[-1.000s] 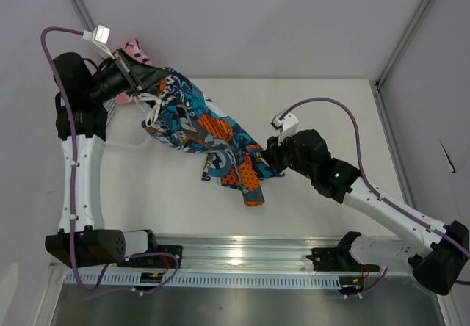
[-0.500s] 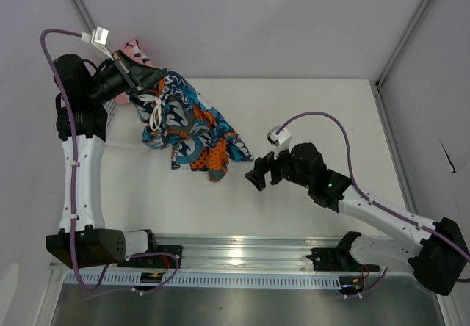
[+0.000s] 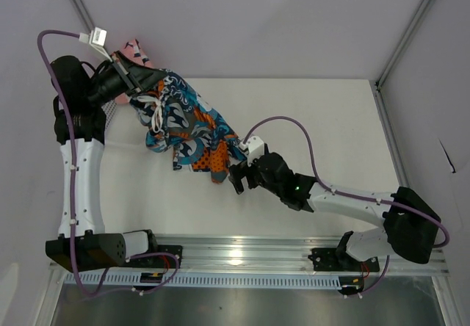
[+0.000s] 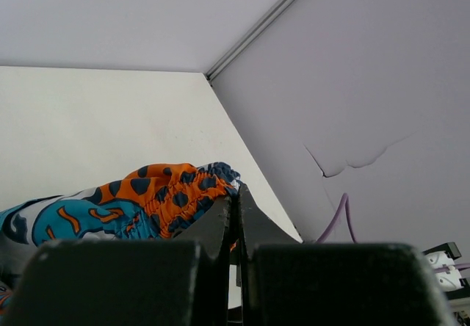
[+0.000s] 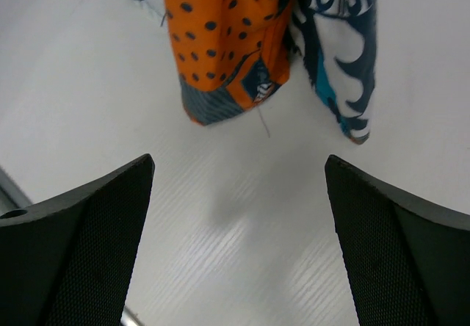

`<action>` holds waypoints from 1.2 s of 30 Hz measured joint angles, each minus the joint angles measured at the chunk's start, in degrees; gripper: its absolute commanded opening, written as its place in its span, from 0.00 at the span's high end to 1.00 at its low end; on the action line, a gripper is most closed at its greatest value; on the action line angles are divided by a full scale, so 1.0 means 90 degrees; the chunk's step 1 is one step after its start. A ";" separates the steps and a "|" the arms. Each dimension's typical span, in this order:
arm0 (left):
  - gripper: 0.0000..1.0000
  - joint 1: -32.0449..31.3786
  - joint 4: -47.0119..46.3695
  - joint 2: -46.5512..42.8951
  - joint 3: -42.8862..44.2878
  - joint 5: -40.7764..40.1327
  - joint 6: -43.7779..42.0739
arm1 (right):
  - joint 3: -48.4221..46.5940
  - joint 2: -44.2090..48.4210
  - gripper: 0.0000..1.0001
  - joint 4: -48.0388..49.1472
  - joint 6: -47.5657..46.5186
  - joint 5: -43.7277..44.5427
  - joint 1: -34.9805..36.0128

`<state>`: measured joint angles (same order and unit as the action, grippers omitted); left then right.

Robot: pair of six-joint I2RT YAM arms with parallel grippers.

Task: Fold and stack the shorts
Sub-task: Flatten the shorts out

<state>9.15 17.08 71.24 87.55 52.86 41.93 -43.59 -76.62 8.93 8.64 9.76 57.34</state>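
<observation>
The printed shorts [image 3: 192,131], blue, orange, white and grey, hang from my left gripper [image 3: 147,85] at the back left and end above the table. In the left wrist view, that gripper [image 4: 236,194] is shut on an orange-and-navy gathered edge of the shorts [image 4: 158,194]. A bit of the pink shorts [image 3: 133,48] shows behind the left wrist. My right gripper [image 3: 236,176] is open just right of the printed shorts' lower hem. In the right wrist view the fingers [image 5: 81,230] stand wide apart over bare table, with the orange dotted hem [image 5: 228,47] just ahead of the right gripper [image 5: 239,161].
A white mesh basket [image 3: 110,111] sits partly hidden behind the left arm. Grey walls close in the table at the back, left and right. A metal rail [image 3: 242,252] runs along the near edge between the arm bases.
My right gripper opened and let go of the printed shorts' lower corner, then moved left. The shorts fell back toward the left gripper, which still holds them.
</observation>
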 measured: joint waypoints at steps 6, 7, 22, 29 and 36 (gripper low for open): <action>1.00 0.0000 0.0002 -0.0148 -0.0002 0.0002 0.0000 | -0.0675 -0.0682 0.01 0.0231 -0.0219 0.1190 0.0216; 1.00 0.0000 0.0002 -0.0170 -0.0002 0.0002 0.0000 | -0.0797 -0.0777 0.01 0.0301 -0.0272 0.1343 0.0245; 1.00 0.0000 0.0000 -0.0345 -0.0177 0.0007 0.0002 | -0.2545 -0.2254 0.52 0.0661 -0.0823 0.1773 0.0121; 1.00 0.0000 0.0039 -0.0408 -0.0177 0.0041 0.0002 | -0.2324 -0.2052 1.00 0.0512 -0.0702 0.0877 -0.0194; 1.00 0.0005 0.0491 -0.0736 0.0117 -0.0083 -0.0039 | -0.2181 -0.0695 1.00 -0.0918 -0.0673 -0.0940 0.0102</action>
<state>9.19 21.50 64.62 88.60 52.12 41.58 -63.22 -82.87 0.67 2.59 1.30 58.26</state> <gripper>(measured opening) 0.006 0.010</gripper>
